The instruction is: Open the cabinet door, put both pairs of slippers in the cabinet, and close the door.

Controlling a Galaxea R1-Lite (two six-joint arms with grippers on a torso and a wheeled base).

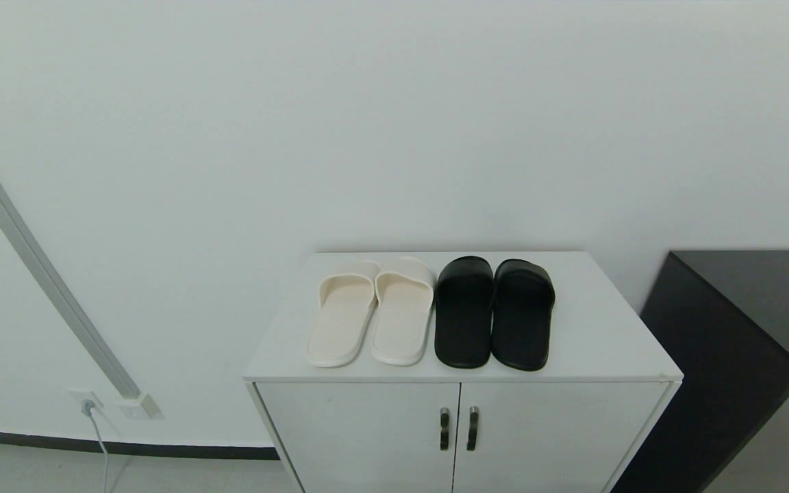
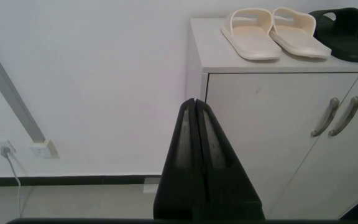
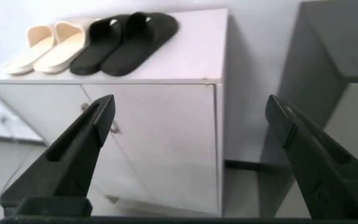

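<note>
Your left gripper sits nearest its wrist camera, its two fingers pressed flat together with nothing between them, low and to the left of the white cabinet. Your right gripper has its fingers spread wide and holds nothing, facing the cabinet's front right corner.

The cabinet stands against the far wall, and both of its doors are shut, meeting at the middle. To its right you have a black unit, just beside it.

On the cabinet top, the cream slippers lie on the left and the black slippers on the right. The four lie in a row side by side, straps toward the far wall.

The two dark door handles hang upright on either side of the door seam. Low on the left wall, a cable is plugged into a socket.
</note>
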